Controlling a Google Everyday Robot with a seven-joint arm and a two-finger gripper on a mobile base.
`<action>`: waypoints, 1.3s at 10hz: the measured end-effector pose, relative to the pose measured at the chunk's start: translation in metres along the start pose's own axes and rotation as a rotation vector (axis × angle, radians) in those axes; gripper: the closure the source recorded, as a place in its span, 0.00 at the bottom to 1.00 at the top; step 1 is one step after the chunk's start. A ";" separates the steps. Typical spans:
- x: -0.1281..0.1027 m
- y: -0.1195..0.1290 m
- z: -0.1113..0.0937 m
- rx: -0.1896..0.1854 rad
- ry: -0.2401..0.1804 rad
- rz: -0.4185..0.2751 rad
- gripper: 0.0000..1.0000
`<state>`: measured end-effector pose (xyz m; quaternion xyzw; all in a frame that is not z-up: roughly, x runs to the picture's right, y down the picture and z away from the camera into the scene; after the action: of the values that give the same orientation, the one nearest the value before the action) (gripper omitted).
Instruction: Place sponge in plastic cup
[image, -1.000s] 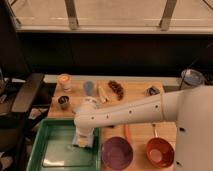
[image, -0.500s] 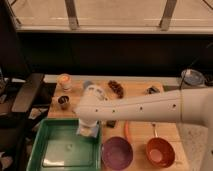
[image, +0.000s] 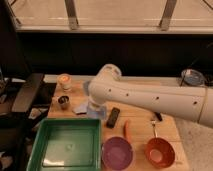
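Note:
My gripper (image: 94, 109) hangs below the white arm's wrist, just above the far right corner of the green tray (image: 35, 145). It is shut, and the sponge (image: 81, 108), a pale blue-grey pad, lies to the left of the gripper, on the wooden table. The light-blue plastic cup (image: 86, 88) stands just behind and above the gripper. It is mostly hidden by the arm, and only a sliver of its left side shows.
An orange-and-white cup (image: 64, 81) and a small dark metal cup (image: 63, 101) stand to the left. A dark bar (image: 113, 117), an orange stick (image: 127, 130), a purple bowl (image: 117, 152), an orange bowl (image: 160, 151) and a utensil (image: 155, 127) lie at the front right. A round dish (image: 192, 77) sits at the far right.
The gripper has moved from over the green tray up and away, toward the blue cup, without the sponge. The arm has swung further across the table and now covers the cup.

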<state>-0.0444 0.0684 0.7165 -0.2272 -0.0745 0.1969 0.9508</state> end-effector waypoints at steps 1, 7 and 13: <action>-0.007 -0.027 -0.002 0.019 -0.017 0.012 1.00; -0.061 -0.147 0.007 0.069 -0.164 0.085 1.00; -0.065 -0.165 0.011 0.068 -0.195 0.111 1.00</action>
<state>-0.0500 -0.0886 0.7986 -0.1782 -0.1471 0.2730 0.9338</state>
